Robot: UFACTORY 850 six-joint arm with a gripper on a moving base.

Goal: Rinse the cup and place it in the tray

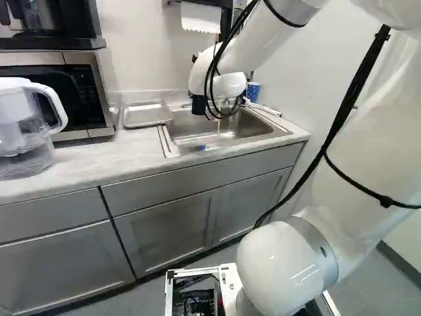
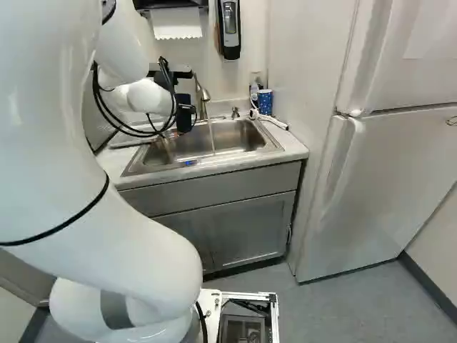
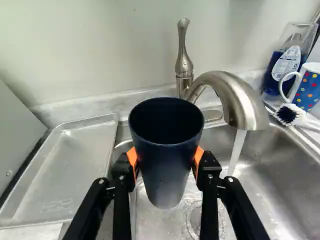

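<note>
Wrist view: the gripper [image 2: 184, 111] is clamped on the dark blue cup [image 3: 167, 155], an orange pad [image 3: 133, 159] pressed to each side, the cup's open mouth facing up over the sink [image 3: 267, 175]. Water [image 3: 237, 150] runs from the faucet [image 3: 240, 100] into the basin, falling beside the cup. The metal tray [image 3: 75, 170] lies on the counter [image 1: 85, 168] next to the sink, apart from the cup. On the basin's far side from the tray sit a dotted blue mug [image 3: 307, 90], a brush [image 3: 295, 116] and a bottle [image 3: 286, 67]. Cables wrap the wrist in the base views, so the dark shape there is probably cup and fingers together. A clear pitcher [image 1: 26, 128] stands at the left of the left base view, before a microwave [image 1: 85, 85]; a refrigerator [image 2: 385, 179] fills the right of the right base view.
</note>
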